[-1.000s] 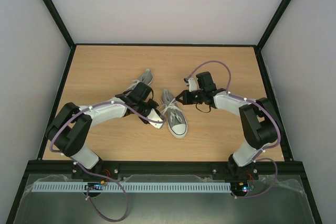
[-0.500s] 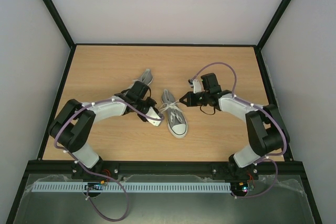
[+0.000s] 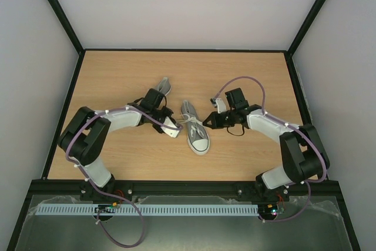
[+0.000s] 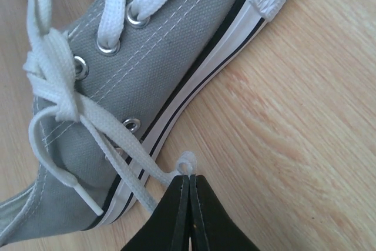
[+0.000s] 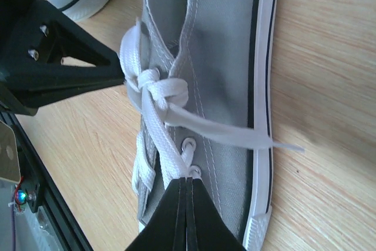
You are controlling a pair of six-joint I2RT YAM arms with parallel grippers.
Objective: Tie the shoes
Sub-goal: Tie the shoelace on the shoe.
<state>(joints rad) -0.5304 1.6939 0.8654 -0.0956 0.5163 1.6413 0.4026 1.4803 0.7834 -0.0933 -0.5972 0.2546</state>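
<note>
Tightly, left hand (image 4: 188, 179) pinching lace (image 4: 119, 135), right hand (image 5: 186, 181) likewise, grey sneaker (image 3: 197, 133)

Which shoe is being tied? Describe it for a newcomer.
On the wooden table, look between the left hand and right hand. That grey sneaker has its white laces pinched from both sides; the other sneaker lies farther back, beside the left arm.

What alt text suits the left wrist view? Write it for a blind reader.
Shut black jaws at the bottom centre pinch a small loop of white lace beside the white sole of a grey canvas sneaker. The lace runs up and left to a knot on the sneaker, which lies on a wooden table.
</note>
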